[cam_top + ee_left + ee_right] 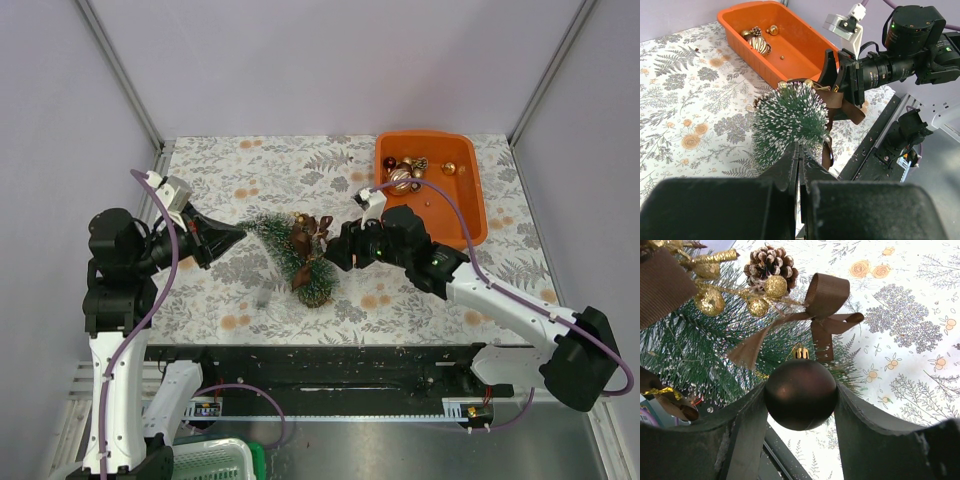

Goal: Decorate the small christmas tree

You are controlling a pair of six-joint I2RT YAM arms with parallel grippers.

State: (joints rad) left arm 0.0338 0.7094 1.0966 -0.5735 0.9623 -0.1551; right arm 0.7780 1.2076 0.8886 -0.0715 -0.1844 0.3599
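tilted small christmas tree [296, 256], left gripper [238, 234] pinched shut on its tip, right gripper [339, 250] clasping brown bauble [800, 394] against its bristles

The bench [220, 170] is viewed from above and behind by the top camera. The small christmas tree [297, 258], shared by all views, is seen close up from opposite sides by the wrist cameras.
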